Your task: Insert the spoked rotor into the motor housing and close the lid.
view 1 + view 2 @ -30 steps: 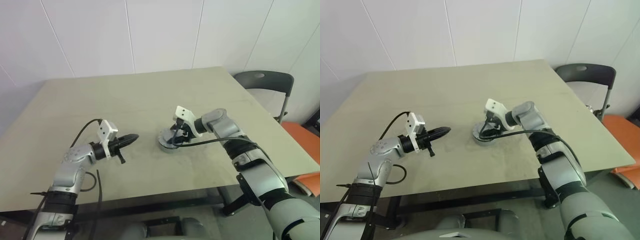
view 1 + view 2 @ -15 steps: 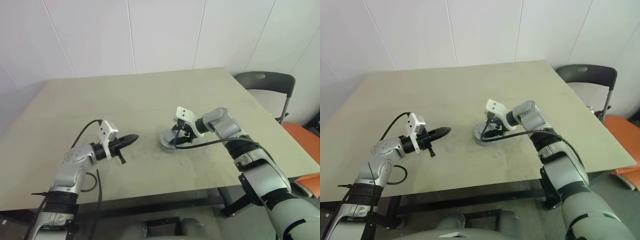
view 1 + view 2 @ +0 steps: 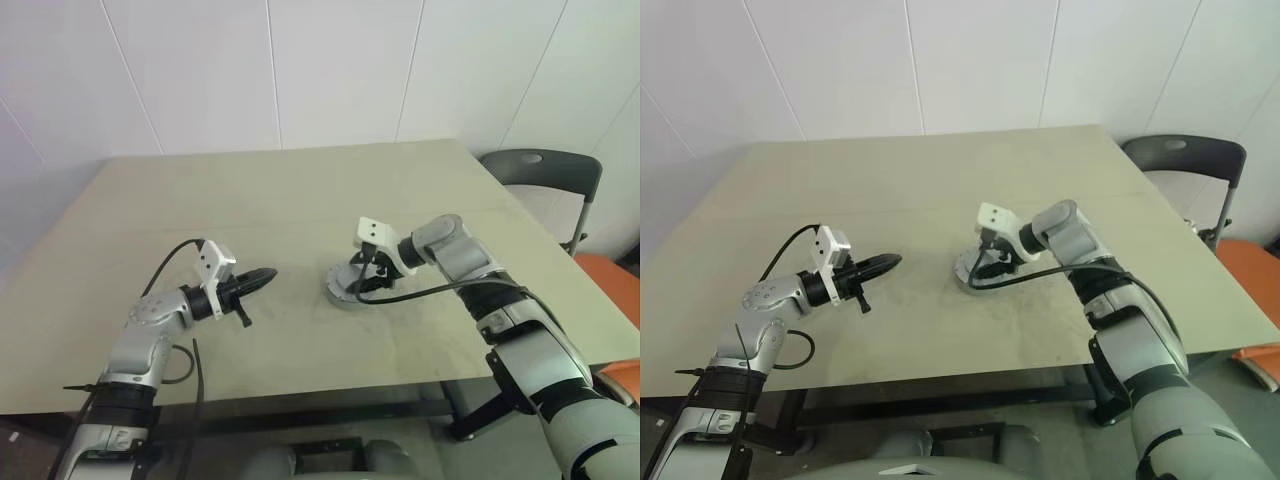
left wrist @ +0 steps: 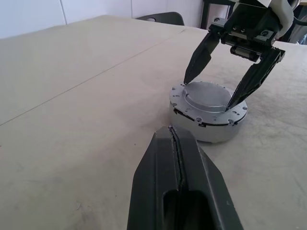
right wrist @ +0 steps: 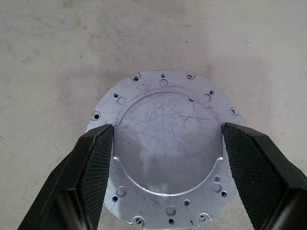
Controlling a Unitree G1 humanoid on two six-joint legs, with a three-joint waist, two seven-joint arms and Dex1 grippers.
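Right wrist view looks straight down on the lid [image 5: 165, 148], a scratched silver disc with a raised round centre and a flange dotted with small holes, seated on the motor housing [image 4: 192, 124] on the bench [image 3: 300, 200]. The right tool [image 5: 165, 143] straddles that raised centre with its ribbed black fingers [image 5: 96, 158] spread wide, one on each side; they grip it, the fingertips touching its edges. Left wrist view gives the side profile instead: a squat pale-grey cylinder with dark notches under the flange, and the spread fingers coming down onto its top. It also shows the left tool [image 4: 178, 167] with its fingers pressed together, holding nothing, near the assembly but apart from it. Left eye view adds a grey chair [image 3: 545, 185] beyond the bench's far right corner. No writing or label can be read on any part.
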